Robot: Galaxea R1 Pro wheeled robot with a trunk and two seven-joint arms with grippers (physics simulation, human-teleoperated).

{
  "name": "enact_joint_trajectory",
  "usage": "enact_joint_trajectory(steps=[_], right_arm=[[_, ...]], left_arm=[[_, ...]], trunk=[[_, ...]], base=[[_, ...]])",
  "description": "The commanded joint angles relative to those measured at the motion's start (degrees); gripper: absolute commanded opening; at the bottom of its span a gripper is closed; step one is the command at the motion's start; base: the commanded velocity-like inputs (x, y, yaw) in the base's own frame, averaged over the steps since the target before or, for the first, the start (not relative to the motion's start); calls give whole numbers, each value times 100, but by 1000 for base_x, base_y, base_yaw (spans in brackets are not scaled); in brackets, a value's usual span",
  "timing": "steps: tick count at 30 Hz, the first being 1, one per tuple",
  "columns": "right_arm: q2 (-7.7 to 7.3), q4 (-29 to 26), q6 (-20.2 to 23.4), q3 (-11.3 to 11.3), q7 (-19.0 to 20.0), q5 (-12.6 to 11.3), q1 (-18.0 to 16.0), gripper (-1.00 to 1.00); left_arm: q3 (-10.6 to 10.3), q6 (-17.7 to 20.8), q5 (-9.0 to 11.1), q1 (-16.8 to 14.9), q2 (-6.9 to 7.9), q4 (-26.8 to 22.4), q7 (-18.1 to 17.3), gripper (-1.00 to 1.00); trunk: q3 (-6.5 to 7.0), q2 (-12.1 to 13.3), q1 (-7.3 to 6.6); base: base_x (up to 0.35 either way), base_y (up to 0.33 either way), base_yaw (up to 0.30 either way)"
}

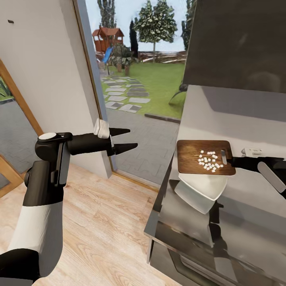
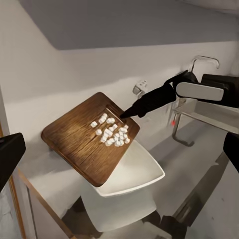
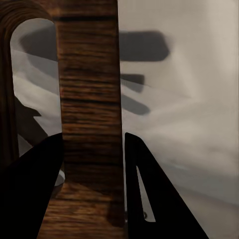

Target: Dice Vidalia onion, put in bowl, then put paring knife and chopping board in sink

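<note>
Head view showed one chopping board (image 1: 194, 155) lifted above the countertop (image 1: 246, 119), with its near edge over the one white bowl (image 1: 202, 186). On the board lay one cluster of diced onion (image 1: 208, 159), perhaps twenty small cubes, near the handle end and close to the edge above the bowl. The right gripper (image 1: 232, 161) held the board at its slot handle; in the right wrist view its two fingers (image 3: 35, 189) were closed on the wooden bar (image 3: 89, 124) of the handle. In the left wrist view the board (image 2: 84, 134) was tilted, and the sink (image 2: 209, 117) with one bent tap (image 2: 204, 62) stood beyond it. The left gripper (image 1: 124, 140) hung over the wooden floor (image 1: 103, 222), well apart from the counter, its fingers spread and holding nothing. Free room was around the bowl
</note>
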Motion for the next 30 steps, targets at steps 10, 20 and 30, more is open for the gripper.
enact_joint_trajectory(steps=[10,20,30], right_arm=[[-4,-2,-305,17,16,15,-11,-100],[-4,-2,-393,56,15,15,-9,-100],[-4,59,-401,86,17,15,-9,-100]], left_arm=[[-84,60,-28,-7,-2,-3,-41,100],[-149,60,-31,-7,-2,-3,-39,100],[-152,68,-30,-7,-2,-3,-40,100]], trunk=[[-12,-12,4],[-12,-12,4],[-12,-12,4]], base=[[0,0,0],[0,0,0],[0,0,0]])
